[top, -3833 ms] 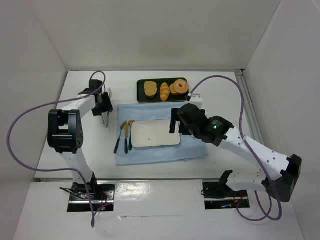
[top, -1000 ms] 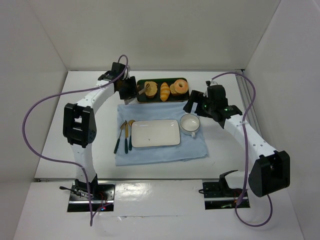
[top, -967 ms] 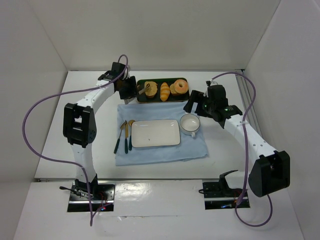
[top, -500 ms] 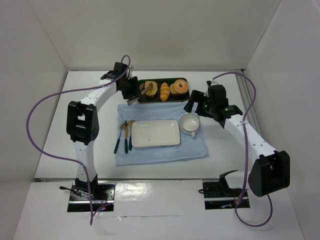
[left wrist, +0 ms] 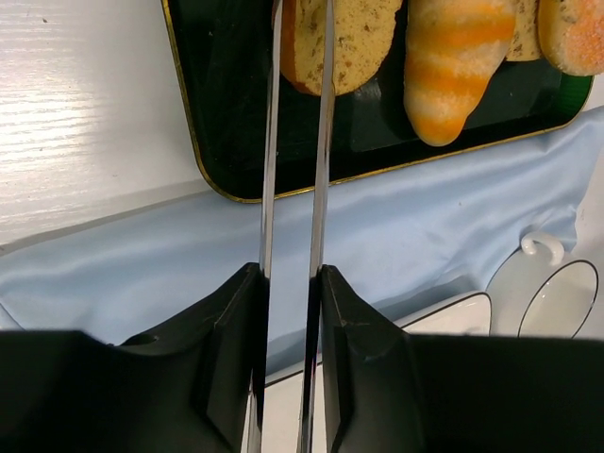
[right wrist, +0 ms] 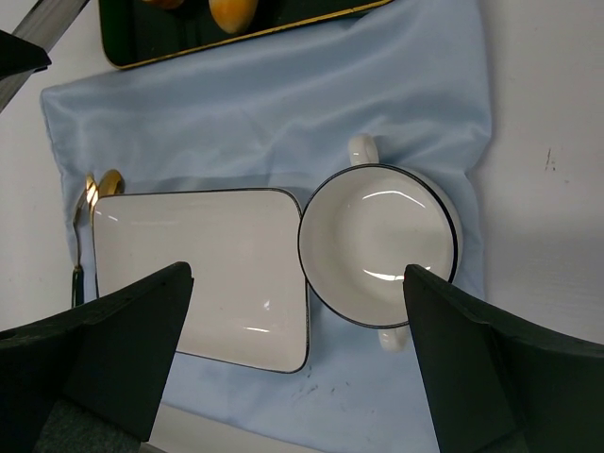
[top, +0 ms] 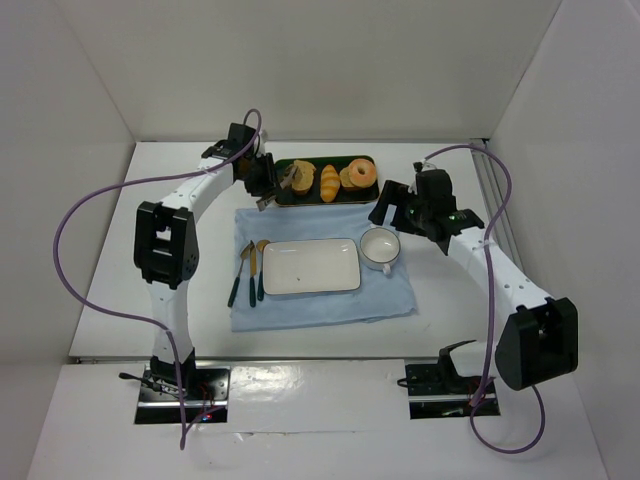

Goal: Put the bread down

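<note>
The bread [top: 298, 177] is a tan oval slice lying at the left end of a dark tray [top: 325, 203]. My left gripper [top: 262, 181] reaches to the tray's left end and is shut on metal tongs [left wrist: 321, 170]. In the left wrist view the gripper [left wrist: 290, 274] holds the two tong blades almost parallel. The blades pinch the left part of the bread [left wrist: 354, 38] near their tips. My right gripper [top: 392, 208] hangs open to the right, with nothing between its fingers. In its wrist view the gripper [right wrist: 297, 274] is above a plate and a bowl.
A glossy orange roll [top: 329, 181] and a donut [top: 358, 175] share the tray. On the blue cloth [top: 320, 305] lie a white rectangular plate [top: 311, 266], a white bowl [top: 379, 247] and cutlery [top: 250, 272]. White walls enclose the table.
The tong blades have come together on the bread over the last second, and the left wrist has shifted slightly at the tray's end. The right arm moved across and down before that.
</note>
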